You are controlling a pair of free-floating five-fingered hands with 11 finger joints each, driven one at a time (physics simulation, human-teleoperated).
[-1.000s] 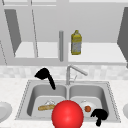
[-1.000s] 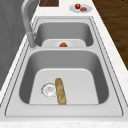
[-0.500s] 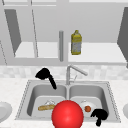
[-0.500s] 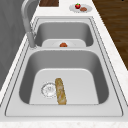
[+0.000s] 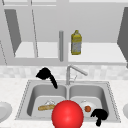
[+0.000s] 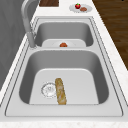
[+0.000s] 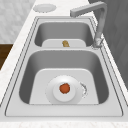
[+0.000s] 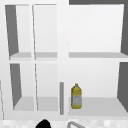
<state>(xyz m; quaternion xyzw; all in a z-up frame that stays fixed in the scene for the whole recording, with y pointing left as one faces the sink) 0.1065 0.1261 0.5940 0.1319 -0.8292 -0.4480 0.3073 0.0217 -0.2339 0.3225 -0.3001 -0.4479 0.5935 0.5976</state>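
Plate (image 5: pixel 82 103): lay flat on the floor of the sink's (image 5: pixel 111 100) right basin, around the middle, over the drain; a small orange-red fruit (image 5: pixel 87 108) sat on its centre.
Handling: judged stiff, smooth and breakable, likely slippery in a basin; the fruit looked free to roll if the plate tilted.
Hold: best taken at the rim (image 7: pixel 50 95), kept level, since the centre was occupied.
Right hand (image 5: pixel 100 115): hung at the front edge of the right basin, just beside the plate, apart from it; whether it was open or closed could not be told.
Left hand (image 5: pixel 45 74): hovered over the rear edge of the left basin, fingers toward the upper left, holding nothing.
Bread (image 6: pixel 60 91): lay on the left basin's floor, touching the drain (image 6: pixel 48 89).
Ball (image 5: pixel 67 115): red, at the sink's front edge, between the basins.
Bottle (image 5: pixel 76 42): upright on the shelf above the tap (image 5: pixel 72 72).
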